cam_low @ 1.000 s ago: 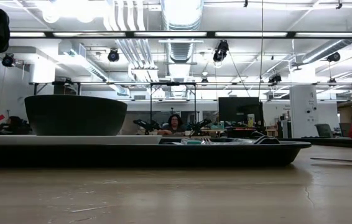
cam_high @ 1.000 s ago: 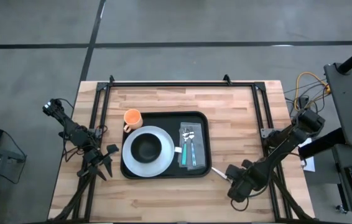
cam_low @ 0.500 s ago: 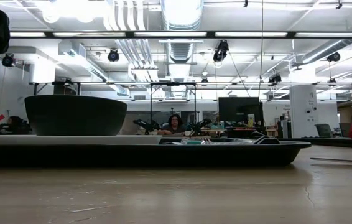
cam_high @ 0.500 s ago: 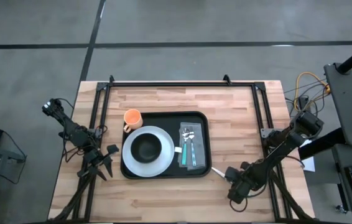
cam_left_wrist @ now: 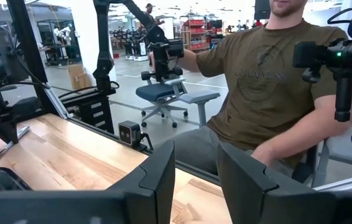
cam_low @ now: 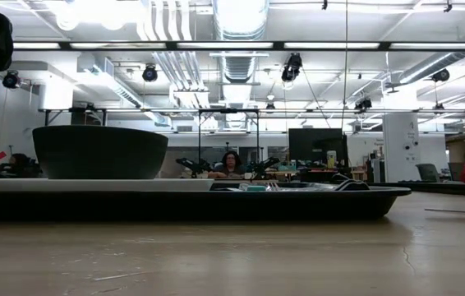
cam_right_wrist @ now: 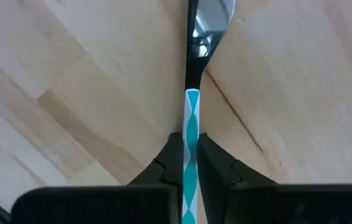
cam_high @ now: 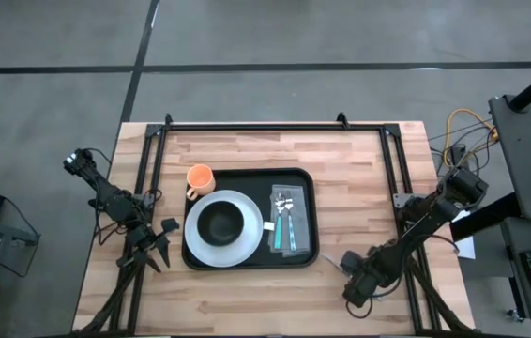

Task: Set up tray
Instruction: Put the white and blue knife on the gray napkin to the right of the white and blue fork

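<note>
The black tray point(cam_high: 247, 180) lies mid-table. On it are a white plate point(cam_high: 247, 235) with a black bowl point(cam_high: 220, 222) and cutlery with teal handles point(cam_high: 284, 225). An orange cup point(cam_high: 199, 176) stands in the tray's far left corner. My right gripper point(cam_high: 348, 265) is just off the tray's near right corner, shut on a utensil point(cam_right_wrist: 191, 74) with a teal-and-white handle and a shiny metal head. My left gripper point(cam_high: 158, 249) is open and empty at the table's left edge; it also shows in the left wrist view point(cam_left_wrist: 196, 155). My right gripper pinches the utensil's teal-and-white handle point(cam_right_wrist: 191, 112) between its two fingers. The handle runs across the fingers, and the metal head point(cam_right_wrist: 210, 15) sticks out ahead over the wood. The fingers point down at the table. Whether the head touches the table, I cannot tell.
Black frame rails point(cam_high: 265, 127) run along the table's far, left and right sides. Bare wood point(cam_high: 247, 296) lies between the tray and the near edge. A seated person point(cam_left_wrist: 269, 81) is beyond the table in the left wrist view.
My right gripper has come down slightly and closed on the utensil. The pale end that showed between gripper and tray in the high view now hardly shows. In the low view the arm's dark shape has left the upper right corner.
</note>
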Motion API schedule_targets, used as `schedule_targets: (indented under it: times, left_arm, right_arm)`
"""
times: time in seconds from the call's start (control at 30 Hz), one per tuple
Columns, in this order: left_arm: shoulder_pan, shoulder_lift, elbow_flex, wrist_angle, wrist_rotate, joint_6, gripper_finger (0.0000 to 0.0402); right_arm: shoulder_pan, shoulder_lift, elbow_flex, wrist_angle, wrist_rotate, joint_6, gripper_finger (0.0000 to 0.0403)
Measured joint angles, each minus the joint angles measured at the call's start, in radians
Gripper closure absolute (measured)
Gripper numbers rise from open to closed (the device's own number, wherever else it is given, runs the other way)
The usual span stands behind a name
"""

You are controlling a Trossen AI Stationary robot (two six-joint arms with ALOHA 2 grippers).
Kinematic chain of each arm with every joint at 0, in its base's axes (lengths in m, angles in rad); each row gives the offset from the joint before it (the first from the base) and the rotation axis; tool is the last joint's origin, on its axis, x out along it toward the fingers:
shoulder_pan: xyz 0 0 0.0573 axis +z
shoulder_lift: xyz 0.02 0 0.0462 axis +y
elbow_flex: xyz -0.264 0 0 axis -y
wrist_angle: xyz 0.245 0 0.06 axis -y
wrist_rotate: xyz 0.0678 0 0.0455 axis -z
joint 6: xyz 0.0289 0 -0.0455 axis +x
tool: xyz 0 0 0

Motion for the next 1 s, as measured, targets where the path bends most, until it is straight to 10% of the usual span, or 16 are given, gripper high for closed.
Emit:
schedule_targets:
  times: [1.0]
  left_arm:
    - [0.000, 0.000, 0.000, 0.000, 0.000, 0.000, 0.0301]
  right_arm:
    - [-0.022, -0.058, 0.073, -0.263, 0.028, 0.416, 0.0390]
